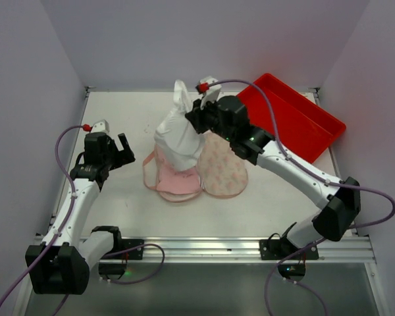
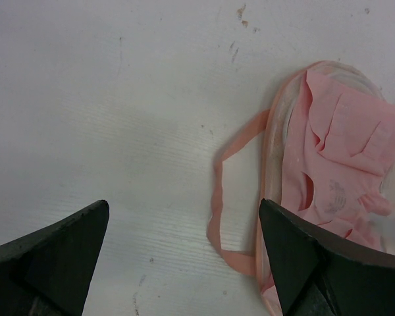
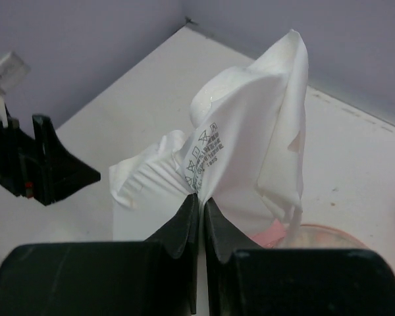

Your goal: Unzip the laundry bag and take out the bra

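Right gripper [image 1: 196,122] [image 3: 201,210]: jaws are closing almost completely, clenching a fold of the bra [image 1: 178,138] [image 3: 250,145] just beside its printed care label; the white fabric is hanging from the pinch in a tall, crumpled peak above the table [image 1: 118,204]; its lower end is hanging in the air above the laundry bag [image 1: 225,170]. Laundry bag: lying unzipped and spread open at the middle of the table, its cream printed half facing up on the right, its other half [image 2: 280,125] lying open on the left with pale pink fabric [image 2: 342,158] sitting inside; whether that pink fabric is joined to the raised white cloth cannot be told. Pink loop [image 2: 217,197]: trailing on the table off the left edge of the case; strap or zipper edging, cannot tell which. Left gripper [image 1: 126,150] [image 2: 183,205]: fingers are spreading wide, holding nothing, hovering over bare table just left of the case and touching neither it nor the loop. Red tray [image 1: 303,125]: sitting at the far right, behind the right arm.
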{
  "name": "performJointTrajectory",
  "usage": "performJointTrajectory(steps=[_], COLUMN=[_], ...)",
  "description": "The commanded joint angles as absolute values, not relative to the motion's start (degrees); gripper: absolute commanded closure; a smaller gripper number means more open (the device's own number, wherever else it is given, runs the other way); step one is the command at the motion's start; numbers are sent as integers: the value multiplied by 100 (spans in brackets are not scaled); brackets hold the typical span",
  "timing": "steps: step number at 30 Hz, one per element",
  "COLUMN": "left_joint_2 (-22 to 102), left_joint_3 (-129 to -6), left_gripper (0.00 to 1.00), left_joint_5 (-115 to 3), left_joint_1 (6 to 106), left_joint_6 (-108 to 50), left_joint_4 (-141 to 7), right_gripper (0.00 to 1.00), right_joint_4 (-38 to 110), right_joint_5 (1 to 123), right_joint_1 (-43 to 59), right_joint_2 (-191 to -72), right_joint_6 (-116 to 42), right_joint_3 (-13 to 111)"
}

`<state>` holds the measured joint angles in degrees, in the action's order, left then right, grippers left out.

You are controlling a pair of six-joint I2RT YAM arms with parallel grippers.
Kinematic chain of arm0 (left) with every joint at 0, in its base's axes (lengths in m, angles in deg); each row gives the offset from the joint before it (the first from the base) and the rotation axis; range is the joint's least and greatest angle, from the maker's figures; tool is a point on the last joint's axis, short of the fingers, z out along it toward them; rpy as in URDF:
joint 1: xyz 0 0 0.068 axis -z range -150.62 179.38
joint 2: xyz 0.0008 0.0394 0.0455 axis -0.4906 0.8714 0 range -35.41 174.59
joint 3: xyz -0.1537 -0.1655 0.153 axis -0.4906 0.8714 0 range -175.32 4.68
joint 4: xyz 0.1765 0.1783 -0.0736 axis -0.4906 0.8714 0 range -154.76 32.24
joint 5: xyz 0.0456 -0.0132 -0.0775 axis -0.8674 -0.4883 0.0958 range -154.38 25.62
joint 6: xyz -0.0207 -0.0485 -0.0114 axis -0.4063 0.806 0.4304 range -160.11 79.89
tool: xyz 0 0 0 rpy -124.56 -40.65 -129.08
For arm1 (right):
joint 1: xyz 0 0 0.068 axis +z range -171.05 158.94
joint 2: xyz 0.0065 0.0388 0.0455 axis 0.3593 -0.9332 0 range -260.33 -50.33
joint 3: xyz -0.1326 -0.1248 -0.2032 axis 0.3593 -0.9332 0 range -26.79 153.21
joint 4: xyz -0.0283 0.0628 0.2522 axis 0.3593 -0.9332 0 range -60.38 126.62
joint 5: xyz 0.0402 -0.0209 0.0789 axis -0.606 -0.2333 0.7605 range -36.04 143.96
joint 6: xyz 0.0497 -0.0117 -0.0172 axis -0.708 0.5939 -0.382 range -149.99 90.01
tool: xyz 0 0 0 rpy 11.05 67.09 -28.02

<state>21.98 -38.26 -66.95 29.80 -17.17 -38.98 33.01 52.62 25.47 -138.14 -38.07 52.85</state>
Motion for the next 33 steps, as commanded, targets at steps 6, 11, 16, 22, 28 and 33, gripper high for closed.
performJointTrajectory(steps=[6, 11, 16, 22, 28, 33], left_joint_2=[2225, 2216, 2216, 2234, 2269, 2304], left_joint_3=[-3822, -3821, -3795, -3786, -3786, -3786], left_gripper=[0, 1, 1, 0, 0, 0], left_joint_5=[-6614, -6614, -6622, -6579, -6587, -6605], left_joint_1=[2947, 2947, 2938, 2938, 2938, 2938], left_joint_6=[-1840, -1849, -1849, -1840, -1849, -1849], left_joint_4=[-4103, -4094, -4094, -4103, -4094, -4086], right_gripper=[100, 100, 100, 100, 100, 100], right_joint_4=[2705, 2433, 1861, 1624, 1501, 1439], right_joint_5=[3746, 3077, 2927, 2996, 3392, 3586], right_joint_1=[1070, 16, -935, -1876, -2343, -2343], right_joint_2=[-13092, -13364, -13716, -14383, -15253, -15930], right_joint_6=[-4361, -4887, -6177, -7172, -7735, -8237], right_joint_3=[6276, 6479, 6559, 6567, 6743, 7129])
